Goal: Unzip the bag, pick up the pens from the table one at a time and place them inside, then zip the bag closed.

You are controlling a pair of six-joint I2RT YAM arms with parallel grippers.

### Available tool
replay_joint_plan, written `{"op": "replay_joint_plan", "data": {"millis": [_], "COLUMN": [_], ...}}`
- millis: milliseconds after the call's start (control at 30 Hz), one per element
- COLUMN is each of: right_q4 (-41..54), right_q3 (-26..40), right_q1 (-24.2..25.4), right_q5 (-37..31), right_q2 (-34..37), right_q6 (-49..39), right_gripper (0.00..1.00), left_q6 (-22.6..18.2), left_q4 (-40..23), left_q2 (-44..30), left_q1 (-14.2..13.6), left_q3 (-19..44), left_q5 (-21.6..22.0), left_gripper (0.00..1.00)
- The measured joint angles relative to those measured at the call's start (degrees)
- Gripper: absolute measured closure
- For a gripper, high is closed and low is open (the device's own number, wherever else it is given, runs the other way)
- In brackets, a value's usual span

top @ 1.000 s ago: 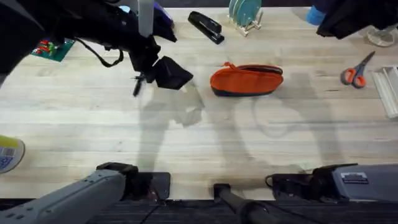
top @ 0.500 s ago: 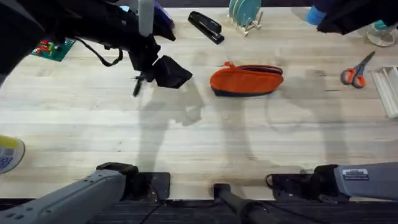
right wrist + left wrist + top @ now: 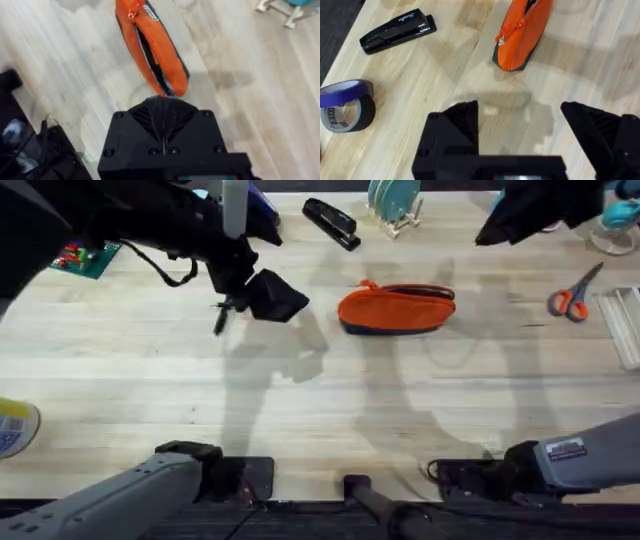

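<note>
Lying on its side near the middle of the pale plank table [image 3: 330, 405], the orange bag [image 3: 396, 308] rests with its dark navy edge toward the arms' bases, well apart from both grippers. From overhead, the left gripper [image 3: 262, 297] hangs over the table to the bag's left. The right gripper [image 3: 512, 218] appears as a dark blurred mass high over the far right of the table.

The left wrist camera shows what the overhead view cannot: the left gripper [image 3: 520, 120], black fingers spread wide apart with bare wood between them, holding nothing. Beyond them lie one end of the bag [image 3: 522, 32], a black stapler [image 3: 397, 31] and a roll of blue tape [image 3: 346, 105] at the table's edge.

The right wrist camera looks down along the bag [image 3: 150, 45] and reveals its zipper open, a dark slit running the length of the orange fabric. That arm's gripper [image 3: 163, 116] has its fingers pressed together, gripping nothing, with the bag's near end just past their tips.

Only the overhead view takes in the orange-handled scissors [image 3: 573, 295] at the right; a small rack of teal plates [image 3: 394, 202] behind the bag also shows partly in the right wrist view.
</note>
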State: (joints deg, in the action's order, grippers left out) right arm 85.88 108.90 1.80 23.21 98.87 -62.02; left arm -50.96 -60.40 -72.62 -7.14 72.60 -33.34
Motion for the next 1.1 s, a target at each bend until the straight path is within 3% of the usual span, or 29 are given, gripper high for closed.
{"op": "replay_joint_plan", "data": {"millis": [267, 1100], "right_q4": [0.6, -10.51], "right_q3": [-0.6, -16.7], "right_q1": [0.0, 0.0], "right_q5": [0.67, 0.89], "right_q2": [2.79, 2.78], "right_q6": [0.0, -2.78], "right_gripper": [0.971, 0.971], "left_q6": [0.0, 0.0], "left_q4": [0.0, 0.0], "left_q2": [0.0, 0.0], "left_q1": [0.0, 0.0], "left_q3": [0.0, 0.0], "left_q5": [0.02, 0.15], "left_gripper": [0.006, 0.006]}}
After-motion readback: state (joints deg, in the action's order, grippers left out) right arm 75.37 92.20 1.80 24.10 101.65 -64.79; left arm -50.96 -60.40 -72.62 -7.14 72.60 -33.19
